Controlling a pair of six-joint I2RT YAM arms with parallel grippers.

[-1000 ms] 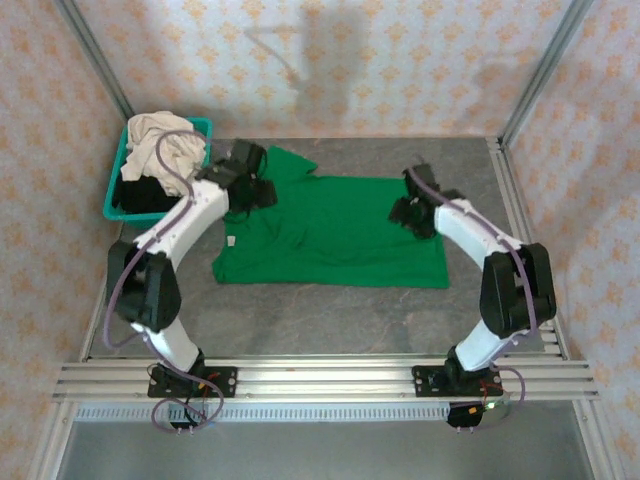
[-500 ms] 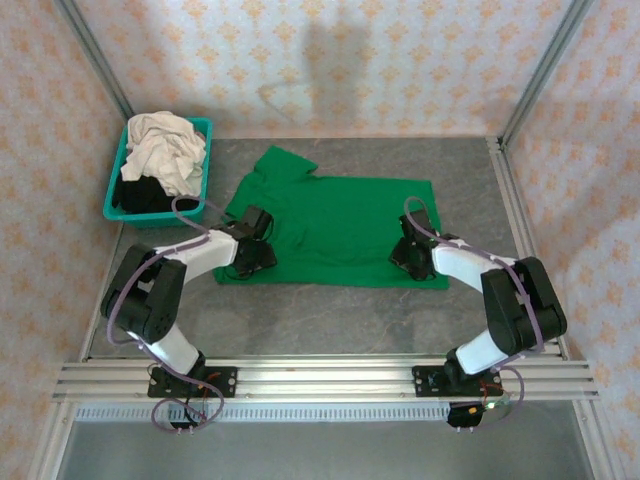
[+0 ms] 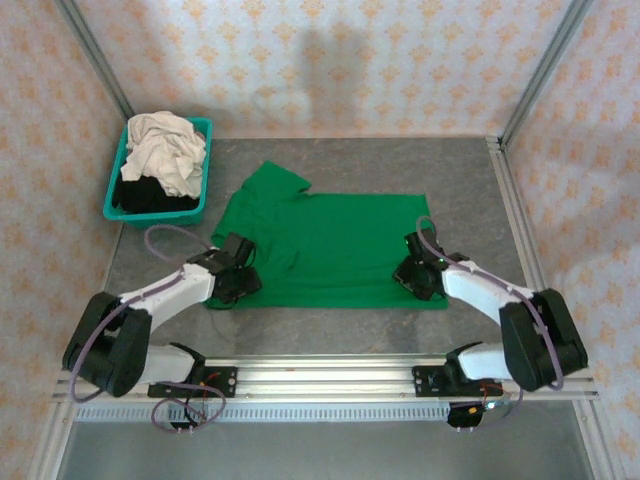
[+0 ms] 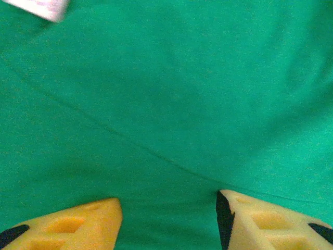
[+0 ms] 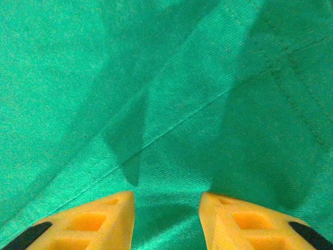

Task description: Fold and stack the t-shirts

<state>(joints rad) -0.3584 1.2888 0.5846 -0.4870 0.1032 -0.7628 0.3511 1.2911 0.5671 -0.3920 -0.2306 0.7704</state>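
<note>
The grey table (image 3: 330,335) carries everything in view. The bright green t-shirt (image 3: 330,240) lies spread flat on it, directly under both sets of jaws and reaching away from them toward the far side, with one sleeve at its far left corner.

The teal basket (image 3: 155,214) stands well beyond the left jaws and to their left, apart from the green shirt. It holds a cream-white t-shirt (image 3: 165,150) heaped over a black t-shirt (image 3: 145,195).

The left gripper (image 3: 238,282) is down on the near left corner of the green shirt. Its jaws stand at a medium gap, and smooth green cloth (image 4: 166,104) shows across that gap (image 4: 169,208).

The right gripper (image 3: 412,275) is down on the near right corner. Its jaws are parted to a somewhat narrower gap (image 5: 166,205), and a shallow fold of green cloth (image 5: 156,130) runs just ahead of them.

A small white label (image 4: 39,6) lies on the cloth, ahead and left of the left jaws.
</note>
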